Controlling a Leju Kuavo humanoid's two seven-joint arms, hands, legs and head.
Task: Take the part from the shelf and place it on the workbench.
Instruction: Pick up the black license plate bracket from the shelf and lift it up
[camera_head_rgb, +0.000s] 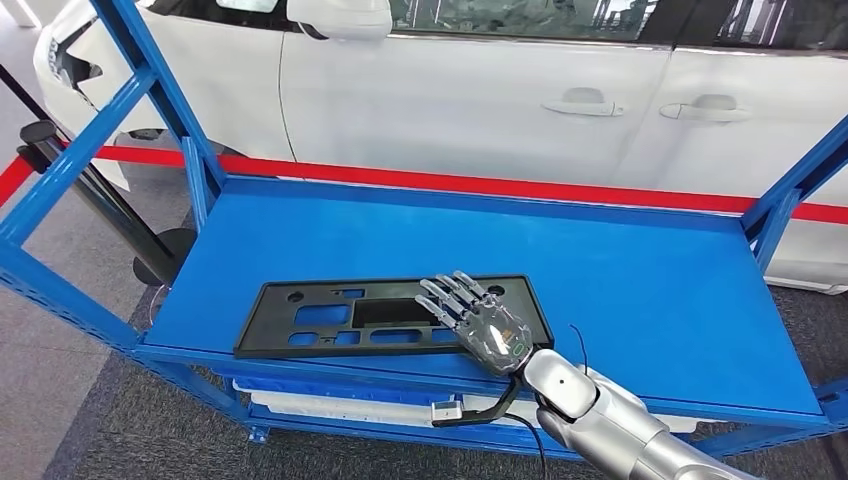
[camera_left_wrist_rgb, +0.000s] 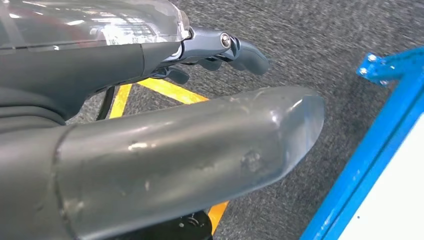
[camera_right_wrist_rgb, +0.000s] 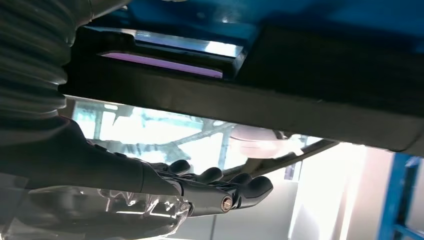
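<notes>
A flat black plastic part (camera_head_rgb: 330, 318) with several cut-outs lies near the front edge of the blue shelf (camera_head_rgb: 620, 290). My right hand (camera_head_rgb: 480, 318) reaches over the part's right end, palm down and fingers stretched out. In the right wrist view the part (camera_right_wrist_rgb: 300, 100) runs across the picture, and a bright gap separates it from the dark fingers (camera_right_wrist_rgb: 220, 192), which hold nothing. My left hand (camera_left_wrist_rgb: 150, 100) hangs over the grey carpet beside the shelf frame, its thumb (camera_left_wrist_rgb: 200, 150) and fingers apart around nothing.
Blue uprights (camera_head_rgb: 160, 90) frame the shelf on both sides. A white car (camera_head_rgb: 450, 100) and a red barrier band (camera_head_rgb: 500, 187) stand behind it. White items (camera_head_rgb: 330, 405) lie on the lower shelf. A black stanchion (camera_head_rgb: 110, 200) stands at left. A yellow floor line (camera_left_wrist_rgb: 170, 90) crosses the carpet.
</notes>
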